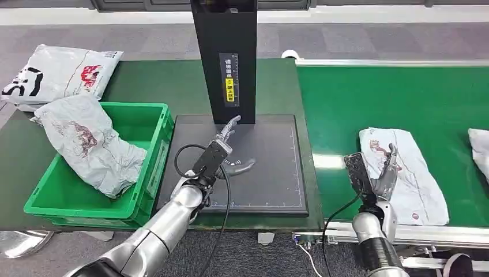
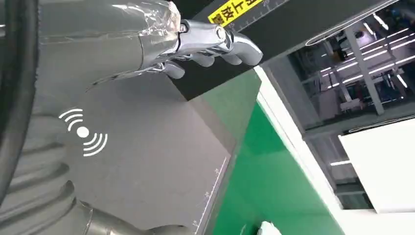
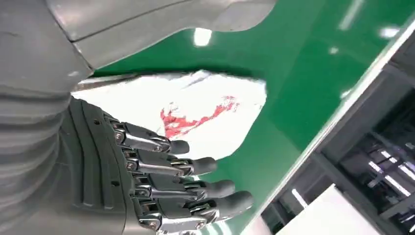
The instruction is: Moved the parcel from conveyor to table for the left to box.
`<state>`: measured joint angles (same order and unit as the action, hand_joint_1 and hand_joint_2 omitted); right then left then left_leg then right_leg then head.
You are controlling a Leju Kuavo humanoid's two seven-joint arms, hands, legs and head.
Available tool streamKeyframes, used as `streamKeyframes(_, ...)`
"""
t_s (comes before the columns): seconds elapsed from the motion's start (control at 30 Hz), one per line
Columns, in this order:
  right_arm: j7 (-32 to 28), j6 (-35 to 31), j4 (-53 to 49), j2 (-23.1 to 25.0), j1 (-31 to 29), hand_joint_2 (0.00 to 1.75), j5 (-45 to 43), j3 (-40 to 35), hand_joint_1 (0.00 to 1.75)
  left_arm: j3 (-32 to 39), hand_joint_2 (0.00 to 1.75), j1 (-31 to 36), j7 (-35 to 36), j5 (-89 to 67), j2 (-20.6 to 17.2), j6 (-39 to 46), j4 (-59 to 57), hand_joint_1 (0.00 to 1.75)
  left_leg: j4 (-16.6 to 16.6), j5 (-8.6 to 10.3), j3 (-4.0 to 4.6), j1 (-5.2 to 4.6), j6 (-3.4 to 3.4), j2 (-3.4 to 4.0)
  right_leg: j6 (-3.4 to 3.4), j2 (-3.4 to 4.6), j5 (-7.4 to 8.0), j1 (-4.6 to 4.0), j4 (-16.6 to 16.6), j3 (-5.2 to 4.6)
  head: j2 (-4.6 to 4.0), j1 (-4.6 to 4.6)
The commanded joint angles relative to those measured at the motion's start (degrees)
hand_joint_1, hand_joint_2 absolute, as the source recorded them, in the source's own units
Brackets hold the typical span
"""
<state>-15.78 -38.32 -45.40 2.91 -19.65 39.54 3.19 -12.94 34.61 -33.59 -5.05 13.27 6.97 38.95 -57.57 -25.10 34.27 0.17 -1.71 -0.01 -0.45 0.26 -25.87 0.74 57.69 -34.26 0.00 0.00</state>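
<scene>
Parcel [image 1: 410, 173] under right hand's fingers [image 1: 391, 158]

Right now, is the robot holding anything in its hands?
No, nothing is held. The left hand is open above the dark pad, and the right hand hovers open over the white parcel on the conveyor.

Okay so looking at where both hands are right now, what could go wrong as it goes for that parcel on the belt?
The parcel is a soft, flat bag lying on the green conveyor, so the open right hand above it may pinch only loose film and let it slip. The left hand hovers open over the dark scanner pad, where the parcel would likely land; the two could collide. A second parcel at the belt's edge might crowd the pick.
</scene>
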Motion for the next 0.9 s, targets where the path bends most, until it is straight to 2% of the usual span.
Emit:
streamKeyframes(0.03,13.88,-1.68,13.58,-2.67,-4.83,1.75,23.31,13.91,0.00,-4.48,1.75,3.84,1.00,0.12,0.64,1.28,-7.20,0.00,0.06,0.04,-0.10,-0.01,0.08,-0.26,0.05,-0.28,-0.02,-0.04,-0.12,0.23,0.00,0.00)
streamKeyframes(0.17,19.65,-1.68,18.51,-4.27,-4.50,1.75,30.08,16.54,0.00,-4.56,1.75,3.70,1.23,0.09,0.15,1.80,-7.34,0.00,0.01,0.03,-0.01,0.00,0.07,-0.18,0.04,-0.19,-0.01,-0.05,-0.06,0.14,0.00,0.00)
streamKeyframes(0.3,20.82,-1.68,22.41,-4.80,-4.90,1.75,31.15,16.92,0.00,-4.32,1.75,3.01,0.69,0.28,-0.53,1.96,-7.13,0.00,0.04,0.01,-0.08,0.01,0.09,-0.18,0.04,-0.16,-0.01,0.01,-0.09,0.18,0.00,0.00)
streamKeyframes(0.4,27.10,1.36,26.58,-5.37,-6.44,1.75,33.92,16.01,0.00,-3.98,1.75,2.61,0.59,0.47,-1.05,2.02,-6.57,0.00,0.02,0.00,-0.03,-0.03,0.10,-0.08,0.04,-0.04,0.00,0.05,-0.03,0.10,0.00,0.00)
streamKeyframes(0.9,27.10,1.36,26.58,-5.37,-6.44,1.75,33.92,16.01,0.00,-3.98,1.75,2.61,0.59,0.47,-1.05,2.02,-6.57,0.00,0.03,0.00,-0.02,-0.04,0.12,-0.05,0.05,-0.01,0.01,-0.03,-0.04,0.09,0.00,0.00)
